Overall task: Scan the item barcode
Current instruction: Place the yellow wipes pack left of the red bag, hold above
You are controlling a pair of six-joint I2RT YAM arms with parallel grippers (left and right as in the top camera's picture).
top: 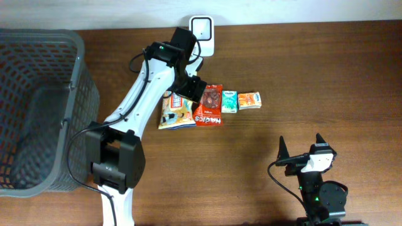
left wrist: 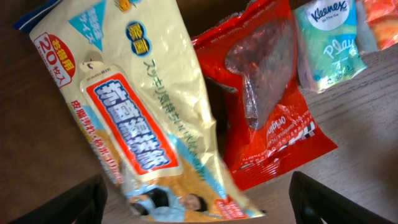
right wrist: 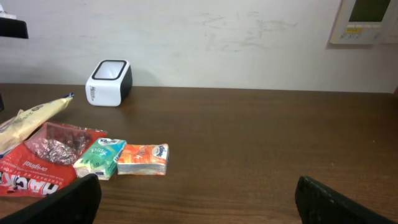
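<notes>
- The right fingers (top: 282, 149) are being held wide apart at the near edge of the counter (top: 339, 75), with nothing between them.
- A row of four packs is being shown mid-counter. From left to right they are a yellow-and-white wipes pack (top: 174, 113), a red snack bag (top: 208, 108), a green tissue pack (top: 230, 101) and an orange tissue pack (top: 249, 100).
- The wipes pack is being seen lying flat on the counter at the left end of the row. Its long edge is meeting the red snack bag, though which one overlaps the other cannot be told.
- The left fingers (left wrist: 74, 202) are being held wide apart over the wipes pack and the red snack bag, clamped on nothing. In the left wrist view the printed face of the pack is being framed between them.
- A grey mesh basket (top: 78, 69) is being shown at the counter's left side, well apart from the packs.
- A white barcode scanner (top: 202, 31) is being shown at the far edge against the wall (right wrist: 217, 37), just beyond the left arm.
</notes>
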